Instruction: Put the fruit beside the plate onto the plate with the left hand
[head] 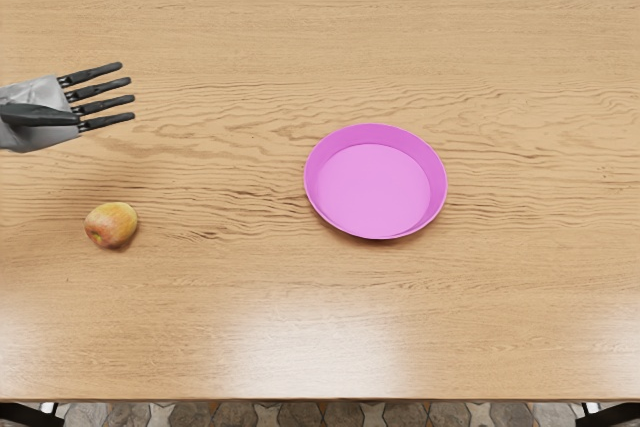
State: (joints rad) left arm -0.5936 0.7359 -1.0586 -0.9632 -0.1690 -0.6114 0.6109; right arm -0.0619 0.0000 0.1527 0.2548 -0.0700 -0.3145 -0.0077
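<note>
A small yellow-red apple (111, 224) lies on the wooden table near its left side. A pink plate (375, 180) sits at the table's middle, well to the right of the apple, with nothing on it. My left hand (85, 99) comes in from the left edge, above and behind the apple, its dark fingers (100, 89) stretched out straight and spread, holding nothing. A clear gap separates the hand from the apple.
The wooden table (320, 327) fills the view, with its front edge near the bottom and a teal wall behind.
</note>
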